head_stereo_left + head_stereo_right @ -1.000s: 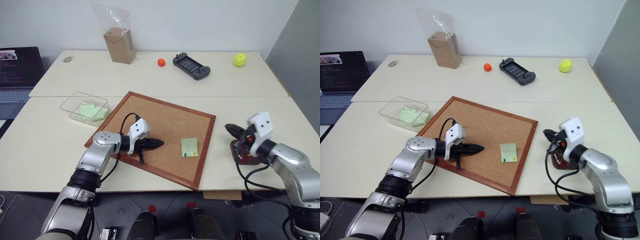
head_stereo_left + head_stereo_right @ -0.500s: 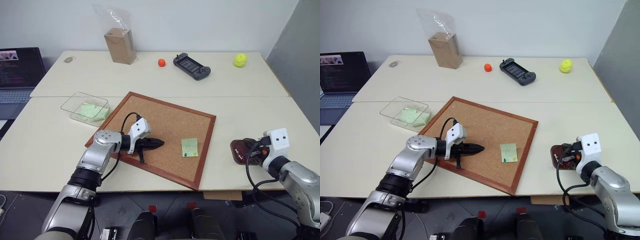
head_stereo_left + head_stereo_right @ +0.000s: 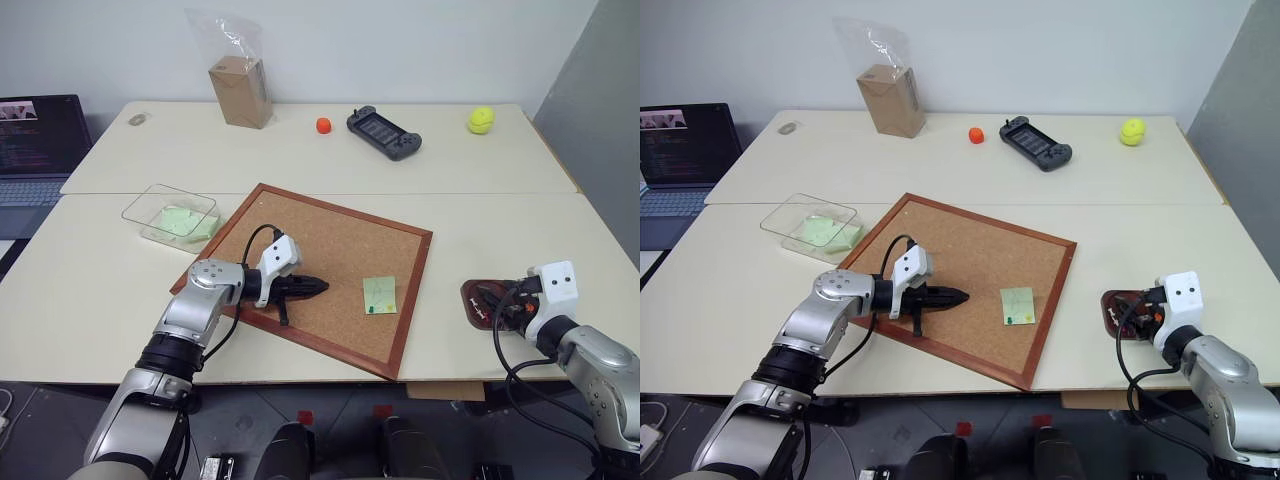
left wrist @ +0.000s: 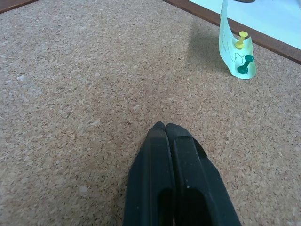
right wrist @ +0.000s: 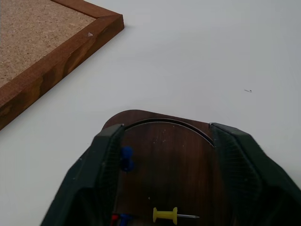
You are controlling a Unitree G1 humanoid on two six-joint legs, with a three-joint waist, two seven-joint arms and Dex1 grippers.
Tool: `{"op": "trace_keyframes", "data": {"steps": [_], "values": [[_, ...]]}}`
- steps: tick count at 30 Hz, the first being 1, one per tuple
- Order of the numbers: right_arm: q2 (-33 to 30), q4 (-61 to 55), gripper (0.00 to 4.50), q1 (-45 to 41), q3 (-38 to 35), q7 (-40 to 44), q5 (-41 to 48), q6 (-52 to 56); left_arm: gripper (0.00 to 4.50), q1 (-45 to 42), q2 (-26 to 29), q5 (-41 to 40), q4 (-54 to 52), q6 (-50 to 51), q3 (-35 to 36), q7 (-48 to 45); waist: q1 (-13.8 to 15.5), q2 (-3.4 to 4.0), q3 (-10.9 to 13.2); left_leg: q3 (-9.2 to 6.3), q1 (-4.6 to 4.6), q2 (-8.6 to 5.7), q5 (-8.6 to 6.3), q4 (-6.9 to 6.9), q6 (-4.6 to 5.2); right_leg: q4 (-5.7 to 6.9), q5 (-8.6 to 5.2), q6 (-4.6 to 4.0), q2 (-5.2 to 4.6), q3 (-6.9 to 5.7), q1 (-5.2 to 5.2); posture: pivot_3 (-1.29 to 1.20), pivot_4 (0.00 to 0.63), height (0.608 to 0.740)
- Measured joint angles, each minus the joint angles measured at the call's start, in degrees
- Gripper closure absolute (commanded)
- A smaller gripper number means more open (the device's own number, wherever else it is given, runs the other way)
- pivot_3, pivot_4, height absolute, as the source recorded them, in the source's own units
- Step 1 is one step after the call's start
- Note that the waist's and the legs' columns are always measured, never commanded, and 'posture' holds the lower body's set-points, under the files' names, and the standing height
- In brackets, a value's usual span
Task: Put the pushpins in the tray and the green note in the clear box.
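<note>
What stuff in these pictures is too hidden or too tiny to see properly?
- Tray: the right wrist view's bottom edge cuts off its near part, so the pushpins in it cannot be counted.
- Marks on the green note on the corkboard: too small in the eye views; curled up in the left wrist view.
- Green paper in the clear box: number of sheets unclear.
- Laptop: cut off by the edge.

Two head views, side by side, looking forward and down over the table [image 3: 500,210], taking in the corkboard [image 3: 330,260] and both arms from some way off. Left wrist view low and close over the cork, facing along shut fingers toward the green note [image 4: 233,52]. Right wrist view close above the tray [image 5: 164,160], sharing the corkboard's frame with the others.
</note>
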Motion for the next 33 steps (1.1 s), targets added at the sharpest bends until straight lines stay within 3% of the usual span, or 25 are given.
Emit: {"op": "trace_keyframes", "data": {"steps": [22,33], "values": [[-0.7,2.9,0.71,-0.8,2.2,-0.9,-4.9,-4.3,4.5,-0.2,-0.7,0.3,0.1,0.1,0.0,0.3,0.0,0.0,0.0,0.01,0.0,-0.01,0.0,0.01,0.0,-0.01,0.0,0.0,-0.01,0.01,0.01,0.0,0.15,0.74],[-3.7,-2.3,0.71,-3.2,-4.6,9.3,12.3,0.8,4.5,-0.3,-1.1,0.4,1.3,-1.7,0.0,0.6,0.0,0.0,0.0,-0.01,0.01,0.0,0.0,0.01,0.01,-0.01,0.0,0.0,-0.01,-0.01,0.06,0.0,0.15,0.74]]}}
